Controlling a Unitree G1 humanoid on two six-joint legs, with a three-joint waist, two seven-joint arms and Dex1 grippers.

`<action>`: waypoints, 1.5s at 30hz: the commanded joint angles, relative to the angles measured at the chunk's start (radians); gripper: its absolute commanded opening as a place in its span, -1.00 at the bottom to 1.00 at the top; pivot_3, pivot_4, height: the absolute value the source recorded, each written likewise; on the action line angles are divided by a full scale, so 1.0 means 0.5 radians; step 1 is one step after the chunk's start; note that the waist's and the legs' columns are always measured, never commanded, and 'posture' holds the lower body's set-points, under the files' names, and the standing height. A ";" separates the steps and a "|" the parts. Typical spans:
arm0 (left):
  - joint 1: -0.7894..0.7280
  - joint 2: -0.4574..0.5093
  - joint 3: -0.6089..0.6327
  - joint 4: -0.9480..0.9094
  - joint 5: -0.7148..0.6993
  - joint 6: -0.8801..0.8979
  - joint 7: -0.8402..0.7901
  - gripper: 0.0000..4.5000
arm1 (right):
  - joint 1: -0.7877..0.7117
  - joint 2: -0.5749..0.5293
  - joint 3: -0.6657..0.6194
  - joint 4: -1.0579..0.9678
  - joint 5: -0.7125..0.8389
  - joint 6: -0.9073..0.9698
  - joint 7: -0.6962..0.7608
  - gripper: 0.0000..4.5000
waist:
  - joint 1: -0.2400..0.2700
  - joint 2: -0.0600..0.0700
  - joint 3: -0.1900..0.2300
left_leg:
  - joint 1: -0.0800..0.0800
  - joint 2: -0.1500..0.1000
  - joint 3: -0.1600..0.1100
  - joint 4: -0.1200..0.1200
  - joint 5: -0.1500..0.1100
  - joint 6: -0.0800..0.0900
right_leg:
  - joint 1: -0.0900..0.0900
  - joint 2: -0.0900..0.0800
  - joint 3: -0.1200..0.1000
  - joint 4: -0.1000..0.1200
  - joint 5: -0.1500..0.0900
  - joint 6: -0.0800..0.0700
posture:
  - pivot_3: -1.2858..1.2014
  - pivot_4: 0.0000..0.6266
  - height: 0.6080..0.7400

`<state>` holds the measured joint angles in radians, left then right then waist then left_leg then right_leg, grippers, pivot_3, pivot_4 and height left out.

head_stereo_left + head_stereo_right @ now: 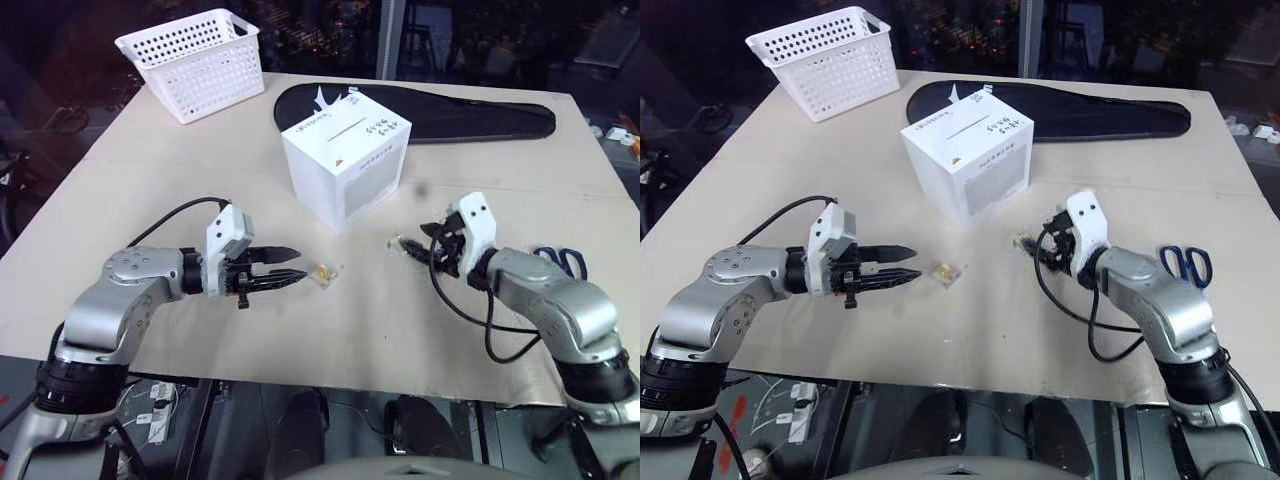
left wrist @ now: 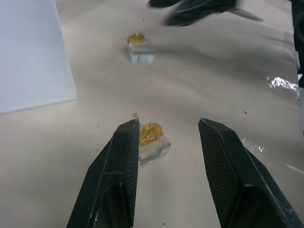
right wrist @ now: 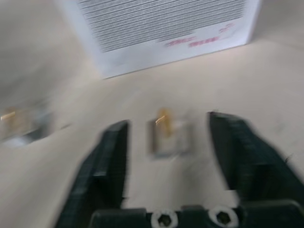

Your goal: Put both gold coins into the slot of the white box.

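You had an evenly lit bench (image 1: 500, 150) in both head views, bright against a dark, dim room behind it. The light fell from above, so the white box (image 1: 345, 165) threw just a soft, short shadow. In your left wrist view a patch of glare shone on the bench surface; the near coin (image 2: 150, 133) was sharp, the far one (image 2: 136, 38) softer. Your right wrist view was smeared with blur throughout, the box print unreadable.
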<state>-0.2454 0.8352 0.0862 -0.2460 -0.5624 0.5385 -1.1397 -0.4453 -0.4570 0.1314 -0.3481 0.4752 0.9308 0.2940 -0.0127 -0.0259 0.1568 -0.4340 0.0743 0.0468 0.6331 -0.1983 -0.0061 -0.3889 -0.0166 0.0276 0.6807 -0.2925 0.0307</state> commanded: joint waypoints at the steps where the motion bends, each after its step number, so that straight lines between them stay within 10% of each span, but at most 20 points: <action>1: 0.050 0.017 0.144 -0.200 -0.115 0.069 0.085 -0.13 | -0.096 0.042 0.047 0.055 -0.086 -0.016 0.007 0.01 | -0.001 0.000 0.000 | 0.000 0.000 0.000 -0.001 0.000 0.000 | -0.001 0.000 0.000 0.000 0.000 0.000 | 0.03 -0.52 1.00; 7: 0.176 0.030 0.225 -0.348 -0.144 0.126 0.188 -0.13 | -0.162 0.088 0.111 0.130 -0.152 0.013 0.074 -0.79 | -0.002 0.000 0.000 | 0.001 0.000 0.001 -0.001 0.000 0.000 | 0.000 0.000 0.000 0.000 0.000 0.000 | 0.03 -0.52 1.00; 45: 0.132 0.015 0.231 -0.401 -0.247 0.260 0.277 -0.13 | -0.144 0.103 0.086 0.065 -0.308 0.112 0.183 -0.90 | -0.002 0.000 0.000 | 0.001 0.000 0.001 -0.001 0.000 0.000 | 0.000 0.000 0.000 0.001 0.000 0.000 | 0.03 -0.52 1.00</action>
<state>-0.1615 0.8398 0.1867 -0.4217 -0.6591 0.6601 -1.0057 -0.5089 -0.3958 0.2139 -0.2654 0.3175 0.9838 0.3773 -0.0139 -0.0259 0.1568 -0.4334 0.0743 0.0471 0.6325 -0.1984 -0.0059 -0.3891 -0.0168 0.0276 0.6812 -0.2923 0.0306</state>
